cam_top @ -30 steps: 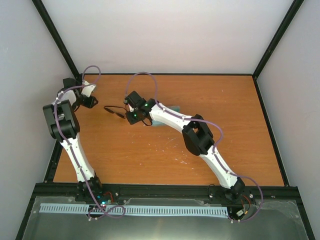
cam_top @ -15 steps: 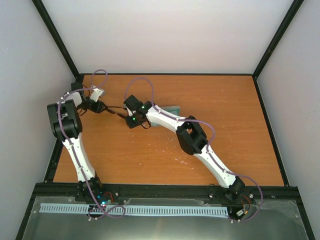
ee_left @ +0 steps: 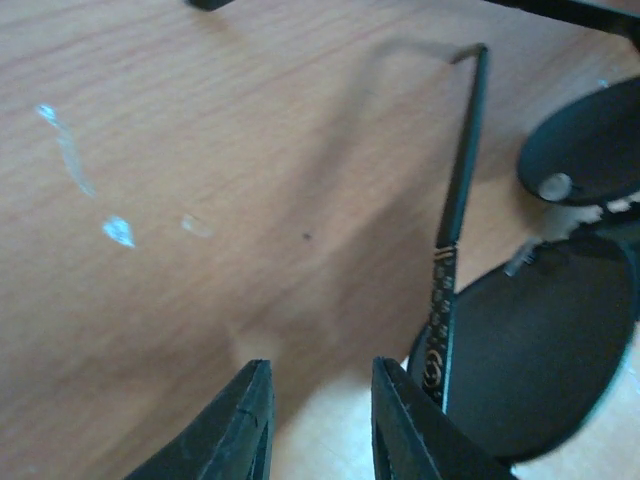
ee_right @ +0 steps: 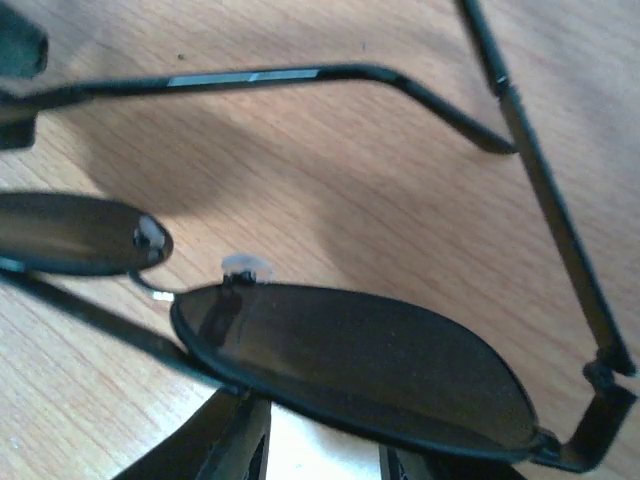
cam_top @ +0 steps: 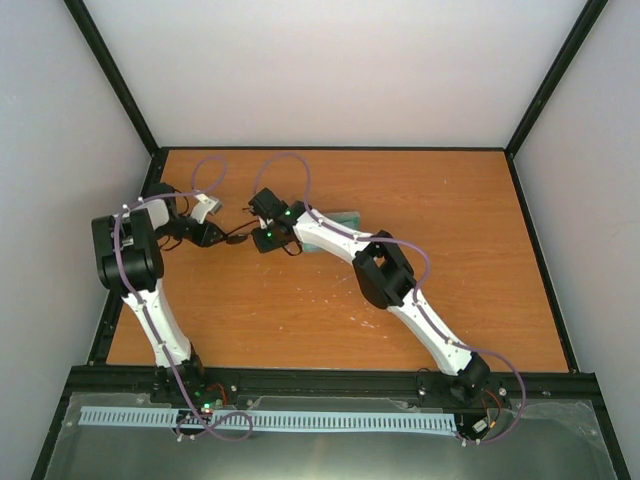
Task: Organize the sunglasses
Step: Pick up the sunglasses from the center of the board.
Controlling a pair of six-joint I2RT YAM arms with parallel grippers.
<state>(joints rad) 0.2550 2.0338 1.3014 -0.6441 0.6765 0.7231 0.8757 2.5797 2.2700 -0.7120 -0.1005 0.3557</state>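
Item: the sunglasses (ee_right: 360,350). Thin black frame, dark oval lenses, clear nose pads, one slim arm unfolded, the other partly folded in. One arm (ee_left: 440,300) carries a gold ornamental pattern and a round emblem near the hinge, too blurred to read.

Location: left-centre of the wooden table (ee_left: 150,250), between the two grippers.

Right gripper (ee_right: 320,440): jaws narrow, opening at the lower rim of one lens.

Left gripper (ee_left: 320,365): jaws narrow and empty, just beside the patterned arm's hinge.

Also: teal object (cam_top: 348,214), mostly hidden behind the right arm.
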